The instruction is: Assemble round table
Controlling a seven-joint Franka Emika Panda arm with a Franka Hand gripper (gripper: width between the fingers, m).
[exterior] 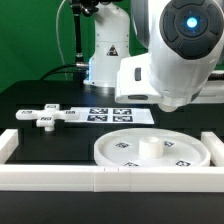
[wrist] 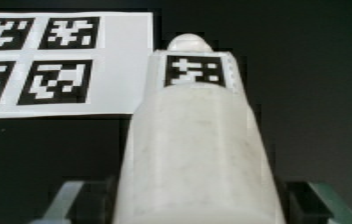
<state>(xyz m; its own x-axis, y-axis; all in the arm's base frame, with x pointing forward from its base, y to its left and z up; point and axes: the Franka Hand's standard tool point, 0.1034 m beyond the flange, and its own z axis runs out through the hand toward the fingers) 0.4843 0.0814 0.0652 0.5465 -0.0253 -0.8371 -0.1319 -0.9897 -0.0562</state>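
In the wrist view my gripper (wrist: 194, 206) is shut on the short cylindrical leg (wrist: 194, 130), a white piece with a square tag near its far end. A finger (wrist: 61, 200) shows on each side of it. The leg hangs above the black table beside the marker board (wrist: 48, 60). In the exterior view the large rimmed round disc (exterior: 150, 150) lies flat at the front with a small hub in its middle. The cross-shaped base piece (exterior: 45, 116) lies at the exterior view's left. The arm's bulk (exterior: 170, 55) hides most of the gripper there, but the leg's rounded end shows just below it.
The marker board (exterior: 112, 113) lies behind the disc. A long white border rail (exterior: 100, 180) runs along the front edge, with raised ends at both sides. The robot's base (exterior: 105, 50) stands at the back.
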